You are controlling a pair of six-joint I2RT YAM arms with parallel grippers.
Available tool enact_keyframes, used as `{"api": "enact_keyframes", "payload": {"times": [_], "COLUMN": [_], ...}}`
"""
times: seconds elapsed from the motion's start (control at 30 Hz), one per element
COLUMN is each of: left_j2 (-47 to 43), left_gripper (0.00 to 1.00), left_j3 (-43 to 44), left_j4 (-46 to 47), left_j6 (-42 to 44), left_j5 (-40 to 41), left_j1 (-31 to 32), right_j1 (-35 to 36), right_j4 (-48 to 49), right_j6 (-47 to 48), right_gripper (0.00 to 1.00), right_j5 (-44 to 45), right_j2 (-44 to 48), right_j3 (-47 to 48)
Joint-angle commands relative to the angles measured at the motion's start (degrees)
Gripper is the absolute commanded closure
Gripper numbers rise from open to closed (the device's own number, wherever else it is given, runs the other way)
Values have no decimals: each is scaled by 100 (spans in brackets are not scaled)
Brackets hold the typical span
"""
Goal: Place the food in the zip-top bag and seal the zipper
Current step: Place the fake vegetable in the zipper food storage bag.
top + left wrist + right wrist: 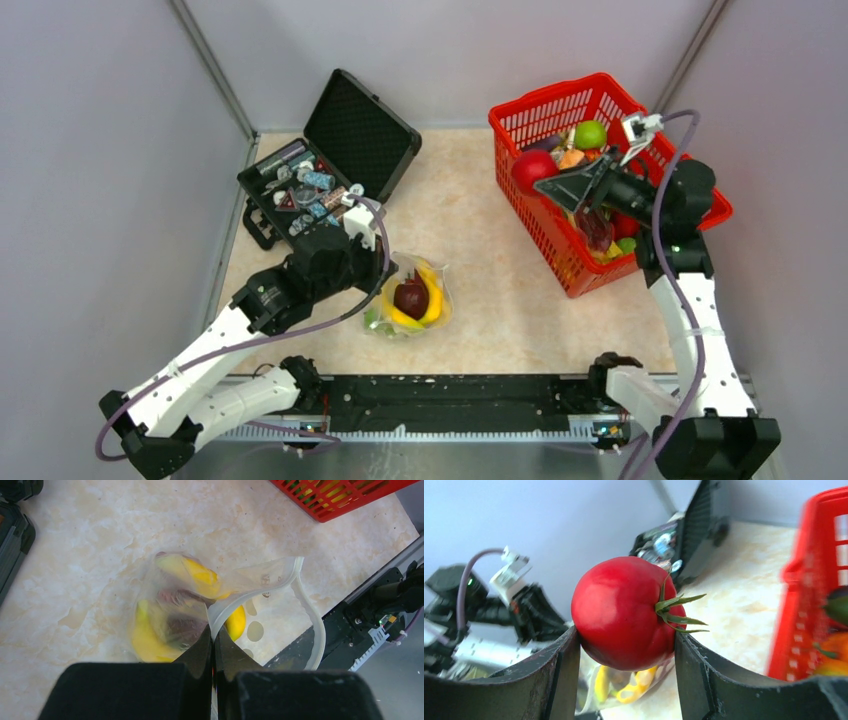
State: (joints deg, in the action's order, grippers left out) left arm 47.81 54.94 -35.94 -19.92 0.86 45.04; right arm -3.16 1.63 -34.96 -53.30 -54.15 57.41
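The clear zip-top bag (410, 300) lies on the table with yellow bananas (200, 575) and a dark red fruit (411, 296) inside. Its mouth stands open, the whitish zipper (312, 615) curving up. My left gripper (213, 630) is shut on the bag's mouth edge; in the top view it (380, 268) sits at the bag's left. My right gripper (626, 632) is shut on a glossy red tomato (624, 612) with a green stem. In the top view it (545, 178) holds the tomato (533, 168) above the red basket's left side. The bag also shows below the tomato in the right wrist view (624, 685).
The red mesh basket (545, 93) at the back right holds several more toy fruits, among them a green one (590, 134). An open black case (330, 170) with small metal parts stands at the back left. A black rail (450, 400) runs along the near edge.
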Motion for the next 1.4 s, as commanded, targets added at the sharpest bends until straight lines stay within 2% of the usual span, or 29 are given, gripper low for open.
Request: {"api": "enact_keyframes", "payload": {"times": [0.0, 0.27, 0.5, 0.67, 0.77, 0.93, 1.03, 1.07, 1.13, 1.2, 1.3, 1.37], "left_j2": [1, 85, 107, 114, 105, 69, 48, 38, 20, 3, -12, -11], "left_gripper": [100, 100, 100, 100, 100, 100, 100, 100, 100, 100, 100, 100], "left_j3": [43, 70, 83, 140, 141, 123, 139, 148, 149, 141, 140, 131], "left_j4": [336, 368, 448, 378, 365, 342, 351, 351, 351, 351, 352, 351], "left_j6": [-99, -121, -190, -209, -226, -281, -293, -293, -301, -310, -319, -319], "left_j5": [-52, -56, 0, 89, 126, 185, 218, 237, 268, 314, 356, 377], "left_j1": [-4, -4, -4, -4, -2, -3, -4, -4, -3, -3, -4, -4], "right_j1": [999, 2844, 4129, 4774, 5066, 5342, 5344, 5344, 5343, 5343, 5344, 5349], "right_j4": [-133, -1385, -2506, -2354, -2596, -2925, -2881, -2792, -2569, -2338, -2102, -1947], "right_j6": [614, 2003, 2940, 2986, 3147, 3195, 3154, 3104, 2994, 2852, 2726, 2636], "right_gripper": [81, 81, 81, 80, 80, 77, 73, 65, 60, 45, 41, 35], "right_j5": [-271, 137, 991, 1218, 1352, 2222, 2398, 2447, 2565, 2546, 2377, 2339], "right_j2": [-171, -581, -954, -1153, -1444, -1823, -1933, -1943, -1946, -1963, -1979, -1979], "right_j3": [358, 698, 926, 876, 1040, 1240, 1333, 1334, 1344, 1295, 1214, 1141]}}
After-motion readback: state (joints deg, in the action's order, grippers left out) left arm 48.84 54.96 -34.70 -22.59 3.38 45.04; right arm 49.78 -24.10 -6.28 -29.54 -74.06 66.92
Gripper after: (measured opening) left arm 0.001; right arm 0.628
